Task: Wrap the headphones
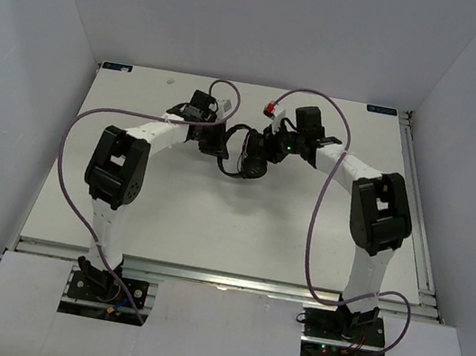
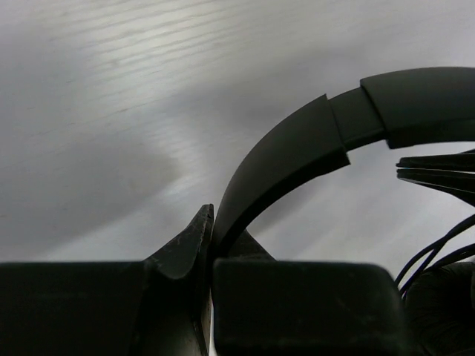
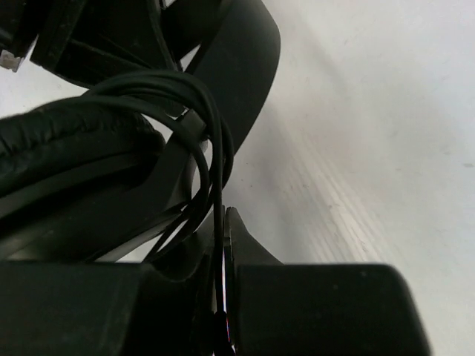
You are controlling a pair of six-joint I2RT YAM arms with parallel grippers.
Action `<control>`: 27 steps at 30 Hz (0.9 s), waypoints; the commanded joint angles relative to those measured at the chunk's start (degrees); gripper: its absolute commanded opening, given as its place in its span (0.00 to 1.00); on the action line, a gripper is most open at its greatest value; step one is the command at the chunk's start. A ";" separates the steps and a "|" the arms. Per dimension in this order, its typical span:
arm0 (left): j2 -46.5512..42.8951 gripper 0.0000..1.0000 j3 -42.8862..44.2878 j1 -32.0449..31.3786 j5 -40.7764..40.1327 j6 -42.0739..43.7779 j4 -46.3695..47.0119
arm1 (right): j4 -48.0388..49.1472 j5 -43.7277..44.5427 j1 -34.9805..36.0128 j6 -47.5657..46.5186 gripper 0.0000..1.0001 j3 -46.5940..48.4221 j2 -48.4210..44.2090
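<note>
Headphones (image 1: 244, 153) span the gap: left end effector (image 2: 211, 230) clamped shut on headband (image 2: 297, 148), right end effector (image 3: 225, 222) pinching cord (image 3: 215, 141).

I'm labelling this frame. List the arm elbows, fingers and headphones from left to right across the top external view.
From the left: left arm's black elbow → left fingers → headphones → right fingers → right arm's black elbow.
</note>
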 commanded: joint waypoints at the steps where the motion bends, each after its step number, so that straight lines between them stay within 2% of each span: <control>1: 2.89 0.00 5.07 0.19 -10.60 -0.02 -3.30 | -0.41 -9.34 0.00 6.77 0.08 6.75 8.01; 7: 5.09 0.00 6.76 0.72 -17.98 0.10 -4.97 | 3.91 -12.53 -1.01 12.10 0.08 9.04 14.31; 15: 8.96 0.01 10.70 0.79 -25.85 0.40 -9.43 | 3.86 -8.86 -1.81 12.74 0.23 8.91 15.63; 18: 9.89 0.16 12.76 0.79 -27.47 1.02 -11.14 | 3.77 -7.19 -2.59 12.71 0.28 7.62 14.73; 26: 11.54 0.43 19.17 0.79 -27.35 3.61 -15.82 | 3.35 -5.71 -4.57 12.48 0.30 5.38 12.09; 27: 11.58 0.49 19.49 0.79 -27.12 3.70 -16.18 | 3.04 -5.53 -4.62 12.39 0.30 5.29 11.78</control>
